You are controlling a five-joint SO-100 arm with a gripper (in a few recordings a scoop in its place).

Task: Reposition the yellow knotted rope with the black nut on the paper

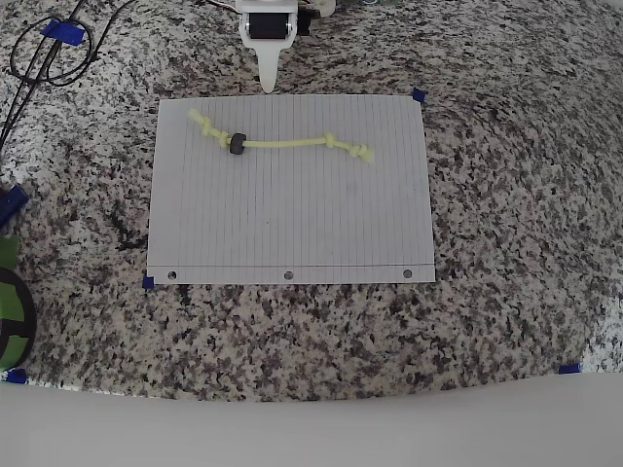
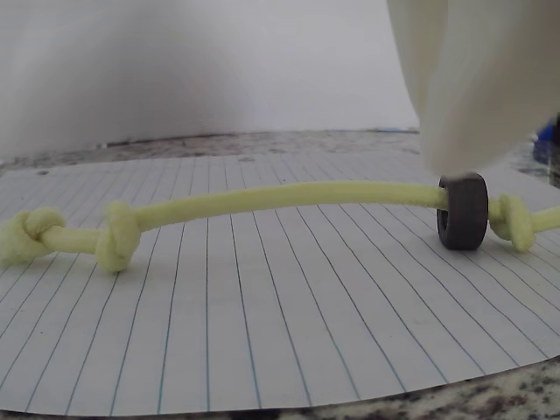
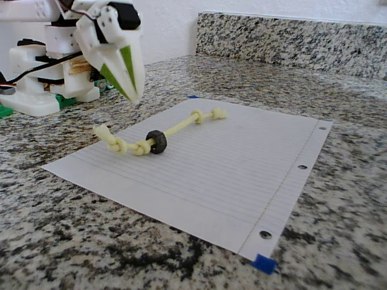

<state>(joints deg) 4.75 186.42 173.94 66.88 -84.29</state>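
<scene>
Now the claw (image 3: 134, 90) hangs closed and empty above the paper's (image 3: 230, 181) edge. The yellow knotted rope (image 1: 287, 144) lies just ahead; a low dive could snag paper, or nudge the black nut (image 3: 156, 142) rolling.

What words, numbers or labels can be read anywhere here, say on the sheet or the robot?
None can be read. The paper bears only ruled lines and three punched holes. The gripper, the yellow knotted rope, the black nut and the blue tape pieces at the sheet's corners show no writing.
</scene>
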